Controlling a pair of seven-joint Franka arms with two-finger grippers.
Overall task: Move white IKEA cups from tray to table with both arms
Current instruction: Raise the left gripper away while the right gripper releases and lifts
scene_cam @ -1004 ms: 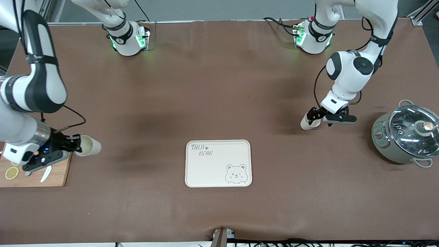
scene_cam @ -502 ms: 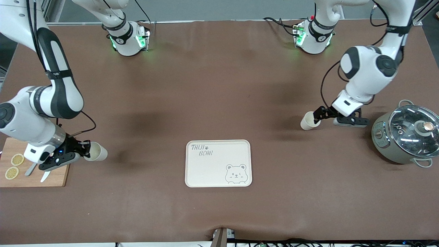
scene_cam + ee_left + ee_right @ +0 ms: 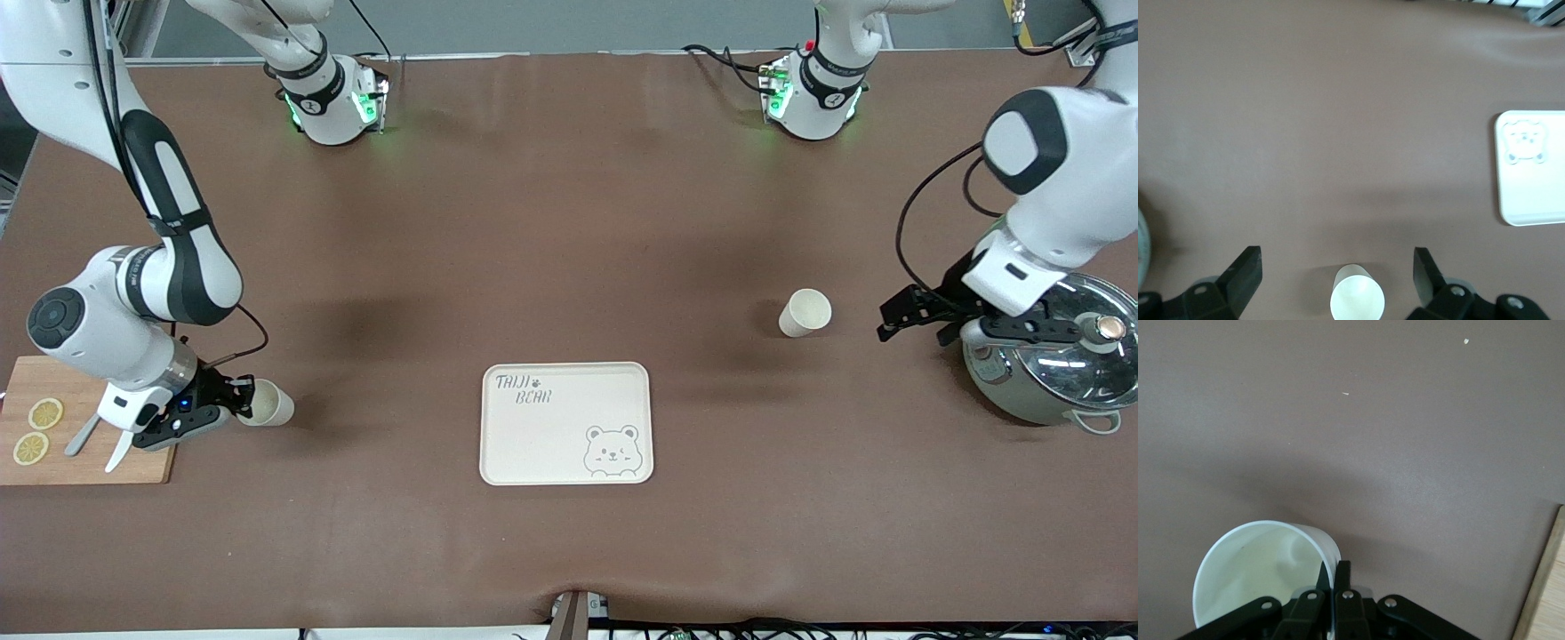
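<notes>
One white IKEA cup [image 3: 805, 313] stands free on the brown table, between the tray and the pot. My left gripper [image 3: 889, 322] is open and empty beside it, toward the pot. In the left wrist view the cup [image 3: 1357, 301] shows between the spread fingers [image 3: 1245, 273], touching neither. My right gripper [image 3: 242, 399] is shut on the rim of the other cup [image 3: 268, 402], low at the table beside the cutting board. In the right wrist view its jaws [image 3: 1335, 577] pinch the cup wall [image 3: 1265, 573]. I cannot tell whether this cup rests on the table.
A cream tray with a bear print [image 3: 566, 423] lies mid-table, nearer the front camera than the free cup. A grey-green pot with a glass lid [image 3: 1058, 351] stands at the left arm's end. A wooden cutting board [image 3: 89, 453] with lemon slices [image 3: 31, 447] and a knife lies at the right arm's end.
My left gripper let go of its cup and drew back toward the pot. My right gripper moved with its cup toward the tray and lower.
</notes>
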